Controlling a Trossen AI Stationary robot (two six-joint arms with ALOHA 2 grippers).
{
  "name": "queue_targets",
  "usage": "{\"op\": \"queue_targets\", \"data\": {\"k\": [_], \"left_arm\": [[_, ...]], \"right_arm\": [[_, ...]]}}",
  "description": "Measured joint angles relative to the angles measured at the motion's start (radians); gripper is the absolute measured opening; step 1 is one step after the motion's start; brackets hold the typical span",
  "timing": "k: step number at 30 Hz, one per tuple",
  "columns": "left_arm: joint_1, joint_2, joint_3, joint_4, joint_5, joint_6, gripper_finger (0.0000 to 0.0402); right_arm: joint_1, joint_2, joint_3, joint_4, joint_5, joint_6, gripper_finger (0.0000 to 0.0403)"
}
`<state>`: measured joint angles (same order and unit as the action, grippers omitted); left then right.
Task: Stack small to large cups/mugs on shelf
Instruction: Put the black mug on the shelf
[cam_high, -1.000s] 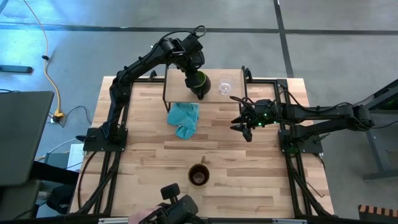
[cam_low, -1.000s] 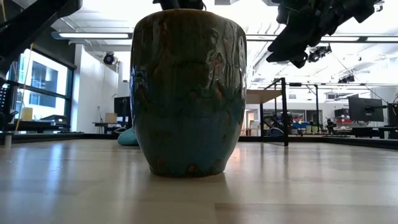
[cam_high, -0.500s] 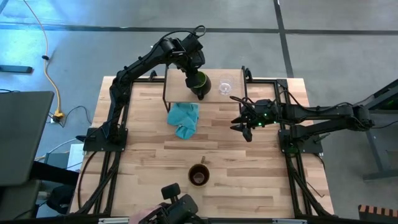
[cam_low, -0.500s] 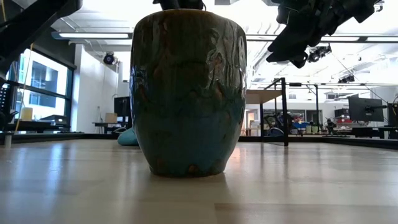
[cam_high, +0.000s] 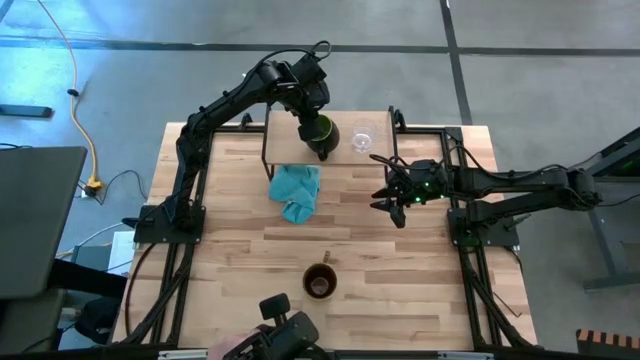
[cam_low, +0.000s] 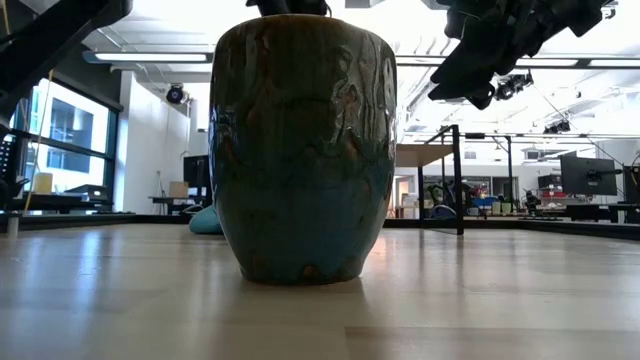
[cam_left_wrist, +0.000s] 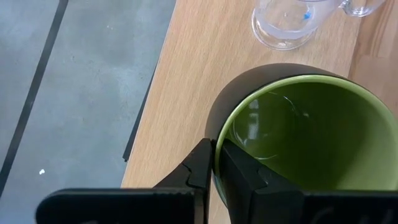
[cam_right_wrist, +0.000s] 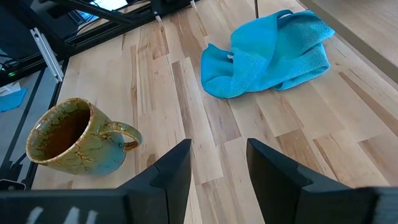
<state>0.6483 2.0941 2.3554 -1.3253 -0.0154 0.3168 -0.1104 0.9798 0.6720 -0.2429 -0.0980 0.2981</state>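
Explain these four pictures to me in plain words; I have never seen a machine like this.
Two dark robot arms work at a wooden table. One camera looks straight down, one sits at tabletop height, and one rides on each wrist.

The left end effector is shut on the rim of the green mug, over the shelf, a low board on black legs. A clear glass cup stands on the shelf beside it.

The right end effector hangs open over the table, holding nothing. A teal cloth lies on the table, and the brown mug stands near the front, filling the tabletop camera's picture.
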Motion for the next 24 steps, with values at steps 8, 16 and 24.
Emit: {"op": "queue_targets", "data": {"k": [8, 16, 24], "left_arm": [[0.0, 0.0, 0.0, 0.001, -0.001, 0.0, 0.0019], [0.0, 0.008, 0.0, 0.005, -0.005, -0.016, 0.0019], [0.0, 0.02, 0.0, 0.001, 0.007, -0.026, 0.0019]], "right_arm": [[0.0, 0.0, 0.0, 0.0, 0.0, 0.012, 0.0144], [0.0, 0.0, 0.0, 0.0, -0.009, 0.016, 0.0144], [0.0, 0.0, 0.0, 0.0, -0.017, 0.025, 0.0144]]}}
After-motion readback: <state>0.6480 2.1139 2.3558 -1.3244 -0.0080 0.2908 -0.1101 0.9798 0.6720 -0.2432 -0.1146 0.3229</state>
